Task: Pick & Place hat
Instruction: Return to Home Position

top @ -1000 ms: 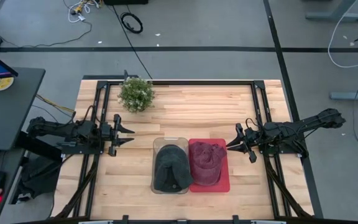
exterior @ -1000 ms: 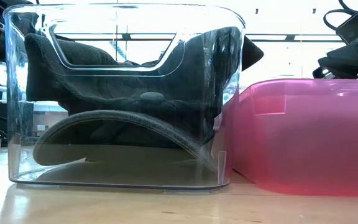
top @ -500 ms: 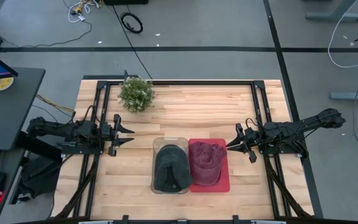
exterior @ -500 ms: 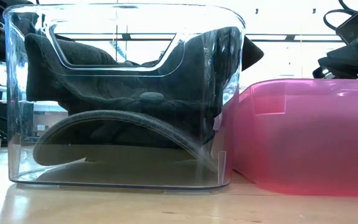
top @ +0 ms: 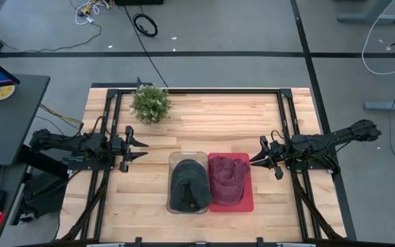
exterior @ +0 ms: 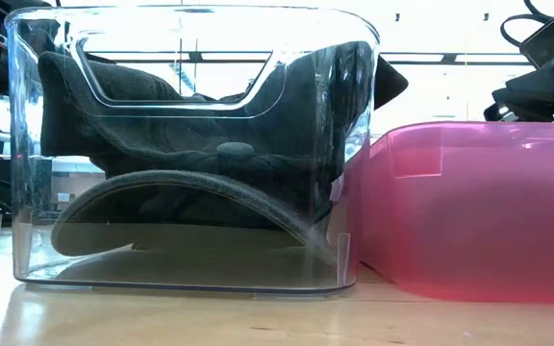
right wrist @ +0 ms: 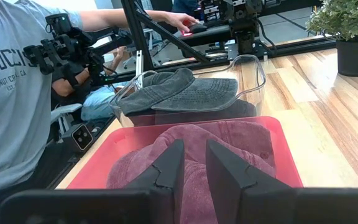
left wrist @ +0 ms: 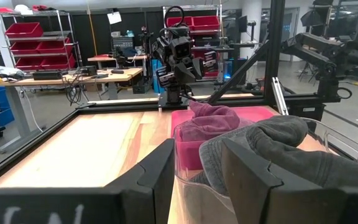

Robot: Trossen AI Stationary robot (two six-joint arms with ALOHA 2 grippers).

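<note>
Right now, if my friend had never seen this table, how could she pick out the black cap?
Find the wooden table and go to the edge opposite the little plant, where two bins stand side by side. The black cap lies in the clear bin, the left one. Its neighbour, the red cap, sits in the red bin.

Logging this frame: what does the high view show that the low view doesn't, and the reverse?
Only the high view: the potted plant, the red cap lying in the red bin, and the left gripper and right gripper held clear of the bins, one on each side. Only the low view: the curved brim of the black cap, seen through the wall of the transparent bin. Both: the black cap inside the transparent bin, with the red bin right beside it.
</note>
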